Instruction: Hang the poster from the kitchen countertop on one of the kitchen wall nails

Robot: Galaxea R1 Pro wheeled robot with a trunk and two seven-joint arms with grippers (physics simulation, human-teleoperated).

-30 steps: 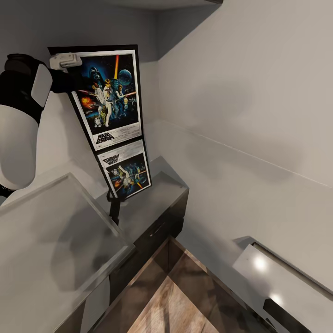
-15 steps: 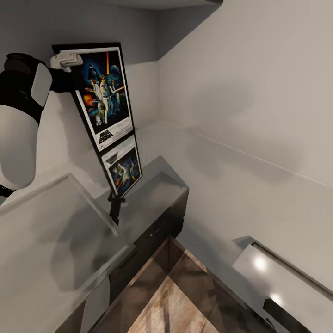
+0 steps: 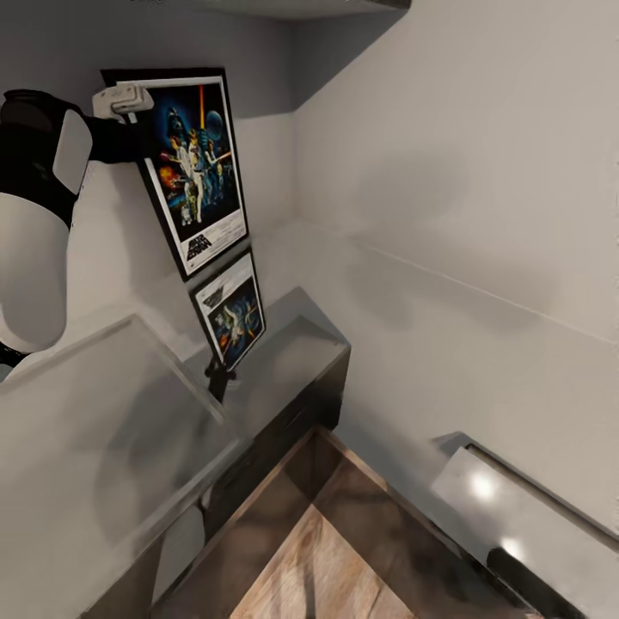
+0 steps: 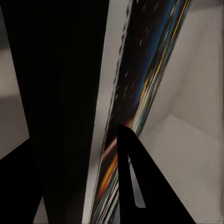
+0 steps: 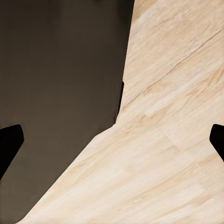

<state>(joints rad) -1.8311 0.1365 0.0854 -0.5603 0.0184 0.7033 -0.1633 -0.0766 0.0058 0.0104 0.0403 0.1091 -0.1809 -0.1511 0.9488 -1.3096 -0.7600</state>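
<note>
The poster (image 3: 196, 163) hangs upright in the air against the light-grey wall at the upper left, its Star Wars figures facing me. My left gripper (image 3: 126, 101) is shut on its top left corner. In the left wrist view the poster (image 4: 144, 88) runs edge-on between the dark fingers (image 4: 133, 182). Below it lies the kitchen countertop (image 3: 297, 357), pale grey and glossy, mirroring the poster. My right gripper (image 5: 112, 142) is open over the wooden floor (image 5: 172, 121) beside a dark cabinet front (image 5: 60, 84). No nail can be made out on the wall.
A wall corner (image 3: 292, 163) stands just right of the poster, under a ceiling ledge. Dark cabinet fronts (image 3: 284, 430) drop from the worktop to wooden floor (image 3: 327, 550). A pale glossy surface with light spots (image 3: 507, 516) sits at the lower right.
The left gripper has raised the poster a little and turned it closer to the left wall, so it looks narrower. The view has shifted slightly.
</note>
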